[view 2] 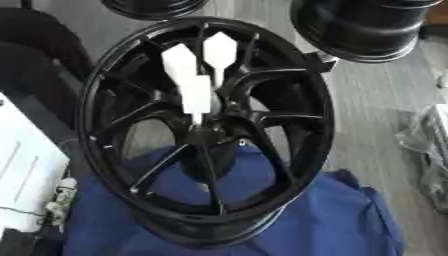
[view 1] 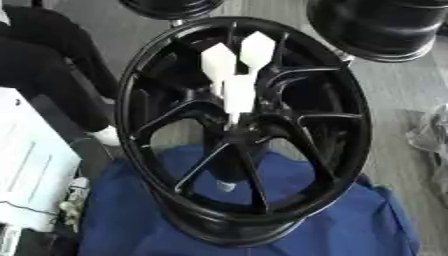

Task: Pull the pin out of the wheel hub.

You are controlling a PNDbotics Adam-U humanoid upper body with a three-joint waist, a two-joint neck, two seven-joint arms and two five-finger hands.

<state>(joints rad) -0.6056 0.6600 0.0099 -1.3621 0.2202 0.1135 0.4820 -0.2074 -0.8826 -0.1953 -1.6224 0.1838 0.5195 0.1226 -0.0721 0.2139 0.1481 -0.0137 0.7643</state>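
Pins (view 1: 238,95) are the three white ones with blocky, cube-like heads, all bunched together over the middle of the black wheel hub (view 1: 241,131). Two of them fan up and away toward the far rim, and the third sits lower, with its thin end going down into the hub centre. The wheel (view 2: 203,132) itself is a big black multi-spoke alloy, lying tilted on a blue cloth (view 1: 350,225) that covers the near part of the table. There's something small and pale showing through the spokes low down, can't make out what it is.

Neither robot hand shows up in either eye view, so I can't tell whether they're released or clenched.

Around it: two more black wheels (view 1: 385,27) at the far edge, a white sheet or panel (view 1: 26,165) on the left, and some clear crumpled plastic (view 1: 430,135) on the grey floor at right.
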